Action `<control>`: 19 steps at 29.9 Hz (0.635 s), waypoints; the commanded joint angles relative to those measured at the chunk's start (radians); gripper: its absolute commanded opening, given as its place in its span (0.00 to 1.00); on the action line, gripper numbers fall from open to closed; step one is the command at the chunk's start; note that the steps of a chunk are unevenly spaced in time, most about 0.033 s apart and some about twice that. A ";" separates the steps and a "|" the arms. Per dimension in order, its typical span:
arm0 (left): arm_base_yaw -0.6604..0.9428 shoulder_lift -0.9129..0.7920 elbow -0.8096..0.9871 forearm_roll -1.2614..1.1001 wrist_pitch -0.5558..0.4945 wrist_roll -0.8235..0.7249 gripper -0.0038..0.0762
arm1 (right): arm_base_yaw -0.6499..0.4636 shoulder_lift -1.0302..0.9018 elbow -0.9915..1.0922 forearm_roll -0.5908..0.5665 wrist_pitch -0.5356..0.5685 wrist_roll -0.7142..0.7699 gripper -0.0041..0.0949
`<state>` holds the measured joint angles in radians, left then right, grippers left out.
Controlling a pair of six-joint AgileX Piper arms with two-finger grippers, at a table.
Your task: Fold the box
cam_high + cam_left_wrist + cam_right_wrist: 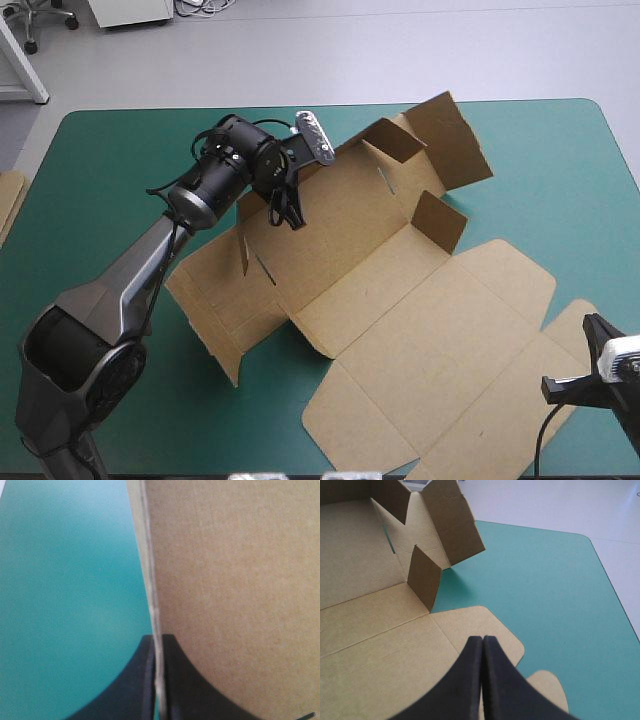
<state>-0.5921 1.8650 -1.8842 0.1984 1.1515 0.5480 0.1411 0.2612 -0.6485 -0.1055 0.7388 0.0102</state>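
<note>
The left gripper clamped on the box
Upper centre-left, it pinches a raised wall; the brown sheet runs diagonally to lower right, where the right gripper, fingers together, hangs over the lid's flap.

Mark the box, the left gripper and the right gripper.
box (440,330): high view, on its flat near panel.
left gripper (158,645): left wrist view, between the fingertips pinching a raised board edge.
right gripper (483,641): right wrist view, where its shut fingertips meet.
</note>
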 commanded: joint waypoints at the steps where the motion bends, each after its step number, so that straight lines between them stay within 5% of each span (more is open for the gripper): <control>1: -0.066 -0.057 -0.035 0.070 -0.037 0.069 0.04 | 0.003 0.020 -0.045 -0.002 -0.048 -0.010 0.03; 19: -0.173 -0.281 0.110 0.204 -0.295 0.164 0.04 | 0.003 0.083 -0.183 0.016 0.009 0.012 0.03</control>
<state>-0.7347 1.6894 -1.8180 0.3556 0.9772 0.7160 0.1411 0.2913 -0.7586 -0.0958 0.7833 0.0200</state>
